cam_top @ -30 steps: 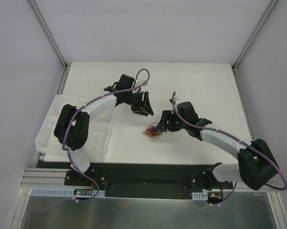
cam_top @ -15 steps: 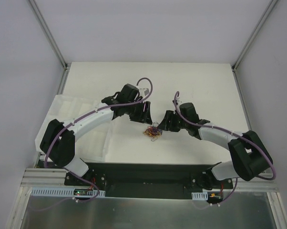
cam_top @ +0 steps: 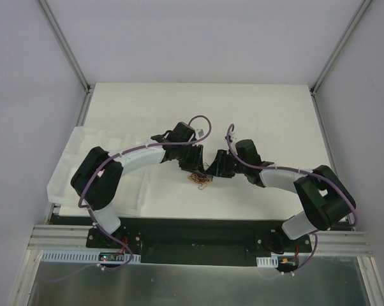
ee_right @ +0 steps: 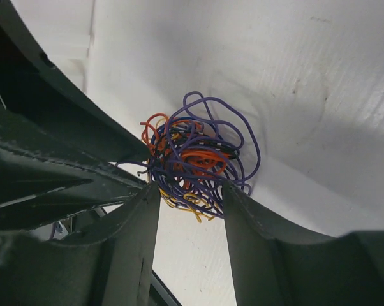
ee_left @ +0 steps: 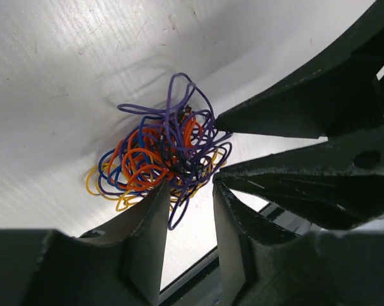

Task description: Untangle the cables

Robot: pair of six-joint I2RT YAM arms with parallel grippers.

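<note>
The cables [cam_top: 200, 178] lie as one small knot of purple, orange, yellow and black wire on the white table. My left gripper [cam_top: 193, 167] comes at the knot from the left and my right gripper [cam_top: 212, 171] from the right, their tips nearly meeting over it. In the left wrist view the cables [ee_left: 160, 156] sit just past my left gripper [ee_left: 191, 186], which is open, with one purple loop hanging in the gap. In the right wrist view my right gripper [ee_right: 191, 189] is open, and the lower edge of the cables [ee_right: 198, 159] lies between its tips.
A white stepped foam tray [cam_top: 74, 162] lies at the table's left, under the left arm. Grey walls and metal frame posts [cam_top: 67, 48] close in the table. A black rail [cam_top: 192, 233] runs along the near edge.
Both arms have swung inward and down onto the knot, so the two grippers now flank it closely. Both pairs of jaws stand narrower than before. The knot has shifted slightly to the left.
</note>
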